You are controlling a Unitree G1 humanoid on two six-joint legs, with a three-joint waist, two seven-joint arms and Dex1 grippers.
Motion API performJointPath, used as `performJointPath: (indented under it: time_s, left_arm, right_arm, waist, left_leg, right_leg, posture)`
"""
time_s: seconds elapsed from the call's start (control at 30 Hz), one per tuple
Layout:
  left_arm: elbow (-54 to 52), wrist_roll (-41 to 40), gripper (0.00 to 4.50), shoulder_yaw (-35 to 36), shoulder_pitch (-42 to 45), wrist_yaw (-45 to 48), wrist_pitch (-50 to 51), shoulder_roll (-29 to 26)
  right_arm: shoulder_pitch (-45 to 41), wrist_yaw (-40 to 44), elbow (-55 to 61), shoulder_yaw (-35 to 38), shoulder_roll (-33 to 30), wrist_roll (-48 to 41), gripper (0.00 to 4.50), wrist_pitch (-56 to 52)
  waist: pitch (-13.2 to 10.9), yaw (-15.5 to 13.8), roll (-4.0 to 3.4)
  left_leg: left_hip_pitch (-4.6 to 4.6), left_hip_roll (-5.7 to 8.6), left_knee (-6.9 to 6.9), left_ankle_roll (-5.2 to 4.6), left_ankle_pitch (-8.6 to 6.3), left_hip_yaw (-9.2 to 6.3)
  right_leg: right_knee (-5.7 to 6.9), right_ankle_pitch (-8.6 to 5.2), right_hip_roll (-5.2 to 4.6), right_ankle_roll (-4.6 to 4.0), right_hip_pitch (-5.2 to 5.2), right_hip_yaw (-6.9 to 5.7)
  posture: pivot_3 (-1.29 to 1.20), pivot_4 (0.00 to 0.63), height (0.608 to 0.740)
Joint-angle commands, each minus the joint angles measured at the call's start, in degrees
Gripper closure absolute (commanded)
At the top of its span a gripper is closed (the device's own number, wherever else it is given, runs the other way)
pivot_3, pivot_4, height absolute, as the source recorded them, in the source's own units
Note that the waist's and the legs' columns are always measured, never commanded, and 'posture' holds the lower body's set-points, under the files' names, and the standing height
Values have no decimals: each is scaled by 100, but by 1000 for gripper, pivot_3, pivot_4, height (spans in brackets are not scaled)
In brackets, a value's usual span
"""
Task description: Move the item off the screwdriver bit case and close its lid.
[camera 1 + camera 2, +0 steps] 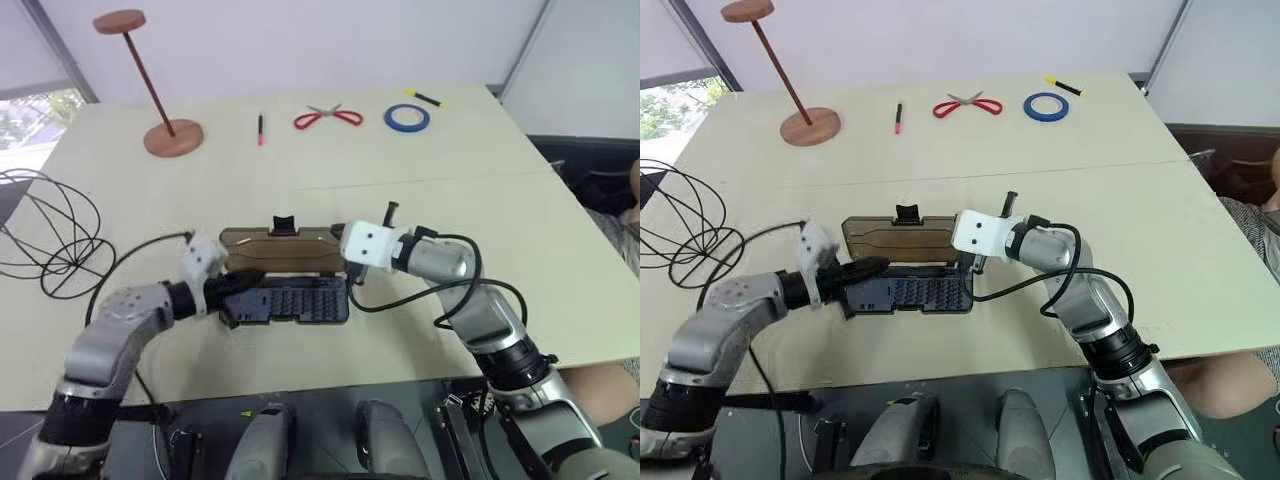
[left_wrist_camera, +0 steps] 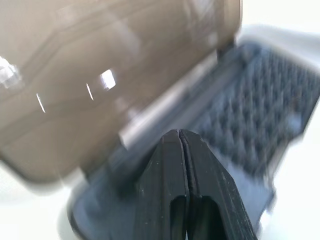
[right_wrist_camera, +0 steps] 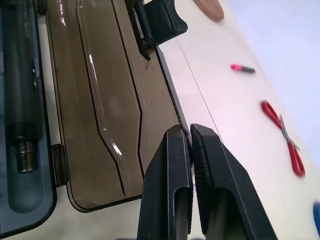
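Bright even daylight; left wrist view blurred, glare on the lid (image 2: pixel 100 75).

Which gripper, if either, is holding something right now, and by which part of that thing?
The right gripper pinches the lid by its long outer edge near a corner. The left gripper is shut on nothing, at the case.

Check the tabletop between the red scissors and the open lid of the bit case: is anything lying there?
Nothing: between the scissors and the lid the left eye view shows bare table, crossed only by a seam.
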State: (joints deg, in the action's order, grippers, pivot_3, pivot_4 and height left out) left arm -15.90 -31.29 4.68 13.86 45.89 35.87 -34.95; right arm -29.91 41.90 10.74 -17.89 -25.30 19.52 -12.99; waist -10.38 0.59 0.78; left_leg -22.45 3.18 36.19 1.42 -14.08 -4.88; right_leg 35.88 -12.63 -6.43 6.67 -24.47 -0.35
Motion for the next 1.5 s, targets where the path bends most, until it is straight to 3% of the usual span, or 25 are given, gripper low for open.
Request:
performJointPath:
  time_s: [0.03, 0.2, 0.3, 0.57, 0.77, 1.07, 1.37, 1.47, 1.5]
  left_arm:
    - [-393, -1007, 4500, 678, 739, -334, 594, 121]
    - [198, -1460, 4500, 1278, 1670, -847, 884, 186]
    - [848, -1123, 4500, 1405, 1966, -1146, 618, 121]
    - [2714, 422, 4500, 764, 1650, -610, -893, -313]
    - [3870, 844, 4500, 439, 1662, -24, -1699, -57]
    - [3814, 891, 4500, 98, 1652, 706, -1629, 174]
    - [3798, 984, 4500, 31, 1645, 844, -1629, 212]
    - [3813, 1005, 4500, 33, 1649, 847, -1651, 229]
    - [3818, 1014, 4500, 37, 1650, 846, -1656, 235]
  right_arm:
    - [-194, -84, 55, 37, -13, -46, 4453, 215]
    - [-224, -77, -59, 44, -75, -45, 4453, 329]
    - [-229, -74, -85, 37, -90, -52, 4453, 364]
    - [-250, -95, -62, -10, -24, -43, 4453, 393]
    - [-302, -64, -57, 12, 20, -97, 4453, 347]
    - [-316, -48, -85, 6, -29, -62, 4453, 389]
    - [-292, -6, -67, 7, -32, -95, 4453, 352]
    - [-306, 23, -60, 15, -44, -110, 3559, 326]
    - [-314, 38, -52, 19, -55, -120, 3060, 315]
  waist:
    - [-11, 13, 19]
    - [-12, 57, 20]
    - [-12, 47, 21]
    - [-13, 27, 21]
    - [-15, 22, 26]
    - [-15, 30, 27]
    - [-16, 26, 27]
    - [-15, 26, 27]
    - [-15, 26, 26]
  left_leg:
    - [-1, 1, 2, 1, 0, -2]
    - [3, 4, -3, 3, 2, 5]
    - [3, 4, -4, 3, 2, 4]
    - [2, 6, -6, 4, 2, 8]
    - [1, 6, -6, 4, 2, 9]
    - [0, 6, -6, 4, 2, 9]
    - [0, 6, -4, 4, 2, 9]
    - [0, 6, -4, 4, 2, 9]
    - [0, 6, -4, 4, 2, 9]
  right_leg:
    - [0, 1, 0, 1, 1, -1]
    - [-4, 1, -1, 1, 0, 2]
    - [-4, 1, 2, 1, 0, 1]
    - [-8, 1, 1, 0, 0, 2]
    - [-10, 2, 0, 0, 0, 2]
    - [-8, 2, 0, 1, -1, 2]
    - [-8, 2, 0, 1, -1, 2]
    - [-8, 2, 0, 1, 0, 2]
    - [-8, 2, 0, 1, 0, 2]
  posture:
    - [0, 150, 740]
    - [0, 150, 740]
    - [0, 150, 740]
    - [0, 150, 740]
    - [0, 150, 740]
    - [0, 150, 740]
    - [0, 150, 740]
    - [0, 150, 740]
    - [0, 150, 740]
